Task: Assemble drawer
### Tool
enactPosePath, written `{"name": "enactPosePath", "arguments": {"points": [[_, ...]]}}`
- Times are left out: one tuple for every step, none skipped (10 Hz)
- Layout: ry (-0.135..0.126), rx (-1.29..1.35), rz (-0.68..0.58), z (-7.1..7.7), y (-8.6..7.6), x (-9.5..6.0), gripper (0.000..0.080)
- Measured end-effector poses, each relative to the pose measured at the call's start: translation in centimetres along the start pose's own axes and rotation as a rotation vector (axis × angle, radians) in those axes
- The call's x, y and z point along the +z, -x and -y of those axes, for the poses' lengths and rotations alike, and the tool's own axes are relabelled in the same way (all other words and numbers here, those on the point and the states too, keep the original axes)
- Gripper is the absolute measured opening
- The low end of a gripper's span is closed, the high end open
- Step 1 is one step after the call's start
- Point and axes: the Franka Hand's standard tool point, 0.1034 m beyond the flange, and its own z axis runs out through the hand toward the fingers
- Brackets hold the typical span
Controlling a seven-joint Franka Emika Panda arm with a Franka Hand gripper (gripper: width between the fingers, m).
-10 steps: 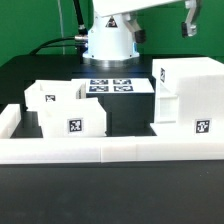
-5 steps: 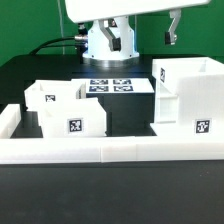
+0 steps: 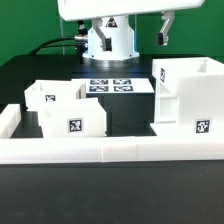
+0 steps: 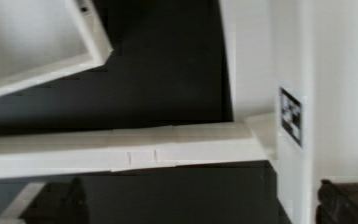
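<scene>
Nothing looks assembled yet: both small white open-topped plastic trays [image 3: 85, 115] stand apart from the tall white boxy housing [image 3: 188, 92]. The gripper [image 3: 163, 33] hovers above (parted or clenched, I cannot tell).

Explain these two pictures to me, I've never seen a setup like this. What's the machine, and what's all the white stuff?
The machine is a robot arm putting a small drawer unit together. One picture comes from a camera off the arm, facing the black table. The other comes from a camera on the wrist, close above the parts. On the table stand a tall white housing, a front tray, a rear tray, a flat marker board printed with tags, and a low border wall. The pincer seems open and holds nothing.
</scene>
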Motion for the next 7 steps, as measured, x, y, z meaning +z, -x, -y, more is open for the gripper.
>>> {"name": "enactPosePath", "arguments": {"points": [[0.001, -0.058, 0.009, -0.7, 0.7, 0.5, 0.0649], [0.01, -0.123, 0.011, -1.1, 0.9, 0.8, 0.0649], [0.016, -0.224, 0.006, -1.7, 1.3, 1.3, 0.0649], [0.014, -0.277, 0.018, -2.2, 1.9, 1.9, 0.0649], [0.012, -0.254, 0.016, -2.3, 2.1, 2.0, 0.0649], [0.013, -0.256, 0.016, -2.3, 2.0, 2.0, 0.0649], [0.013, -0.255, 0.016, -2.3, 2.0, 2.0, 0.0649]]}}
